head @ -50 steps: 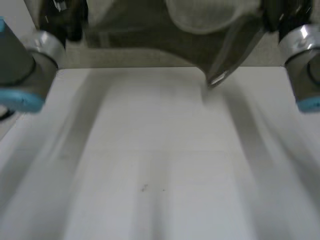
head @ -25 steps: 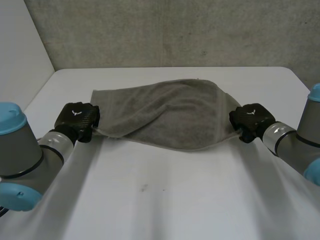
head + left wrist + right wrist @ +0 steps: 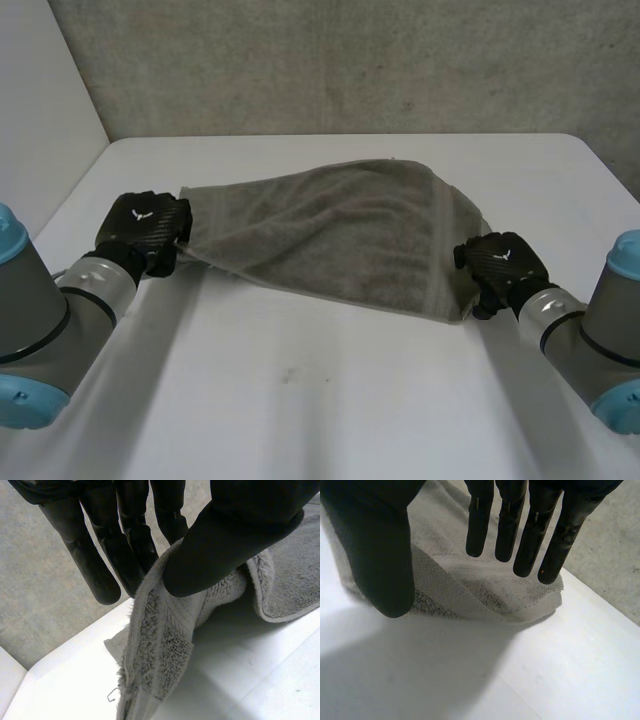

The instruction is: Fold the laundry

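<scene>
Grey towel point(image 3: 340, 235) lies across the far half of the white tabletop point(image 3: 320, 400), long axis running from the left-edge side to the right-edge side. It's humped a bit in the middle and looks doubled over, with a woven band near its right end. Its near edge runs on a slant: left end further back, right end closer to the tabletop's near edge. Left robot hand point(image 3: 150, 232) is at the towel's left end, back of hand up. Left wrist view: thumb point(image 3: 225, 545) is pressed onto the hem with the fingers point(image 3: 130, 545) behind it. The cloth is pinched between them and raised into a ridge, and the loose corner droops below the pinch toward the tabletop. So left has hold of the left edge. Right robot hand point(image 3: 500, 268) is at the towel's right near corner. Right wrist view: fingers point(image 3: 507, 525) are straight, slightly spread, over the folded corner. Thumb point(image 3: 380, 555) stands well off to the side, with nothing between it and the fingers. The corner lies in layers on the tabletop beneath the fingertips. So right is open and holding nothing; can't tell if the fingertips touch the cloth. Left arm point(image 3: 50, 320) and right arm point(image 3: 600, 340) come in from the near corners. Grey concrete wall point(image 3: 330, 60) stands behind the far edge.
</scene>
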Controlling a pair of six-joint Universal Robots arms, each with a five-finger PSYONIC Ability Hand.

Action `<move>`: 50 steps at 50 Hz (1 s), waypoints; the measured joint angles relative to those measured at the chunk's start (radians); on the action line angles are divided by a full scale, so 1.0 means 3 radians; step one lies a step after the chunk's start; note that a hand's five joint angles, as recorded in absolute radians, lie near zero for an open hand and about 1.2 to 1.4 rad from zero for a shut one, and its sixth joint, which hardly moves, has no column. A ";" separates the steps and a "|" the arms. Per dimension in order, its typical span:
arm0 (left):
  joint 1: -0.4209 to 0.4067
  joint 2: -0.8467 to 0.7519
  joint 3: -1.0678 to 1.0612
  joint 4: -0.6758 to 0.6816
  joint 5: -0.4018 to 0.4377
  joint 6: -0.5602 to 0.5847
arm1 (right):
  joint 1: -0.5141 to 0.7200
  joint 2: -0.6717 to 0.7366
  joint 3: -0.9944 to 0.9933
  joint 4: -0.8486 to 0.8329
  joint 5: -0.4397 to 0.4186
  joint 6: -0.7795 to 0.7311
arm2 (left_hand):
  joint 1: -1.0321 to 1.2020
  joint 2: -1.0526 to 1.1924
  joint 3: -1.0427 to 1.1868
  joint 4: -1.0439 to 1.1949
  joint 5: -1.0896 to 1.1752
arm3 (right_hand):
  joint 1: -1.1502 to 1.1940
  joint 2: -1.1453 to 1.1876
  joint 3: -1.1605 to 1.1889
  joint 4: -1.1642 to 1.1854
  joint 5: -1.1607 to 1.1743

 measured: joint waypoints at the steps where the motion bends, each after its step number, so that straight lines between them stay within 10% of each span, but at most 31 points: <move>1: 0.0002 -0.0001 0.0001 0.0002 0.0000 0.0000 | 0.0000 0.0000 0.0011 -0.0007 0.0000 -0.0053 | 0.0000 0.0000 0.0000 0.0000 0.0000 | 0.0000 0.0000 0.0000 0.0000 0.0000; 33: 0.0027 -0.0014 0.0003 -0.0108 -0.0014 0.0083 | -0.0018 -0.0077 0.0129 -0.0096 -0.0020 -0.0262 | 0.0000 0.0000 0.0000 0.0000 0.0000 | 0.1573 0.2008 0.2074 0.2094 0.1969; 50: 0.0091 0.1162 -0.0093 -0.1856 -0.0023 0.1254 | -0.0625 -0.1365 -0.0365 0.2238 -0.0049 -0.0743 | 0.0000 0.0000 0.0000 0.0000 0.0000 | 0.1573 0.2008 0.2086 0.2096 0.1981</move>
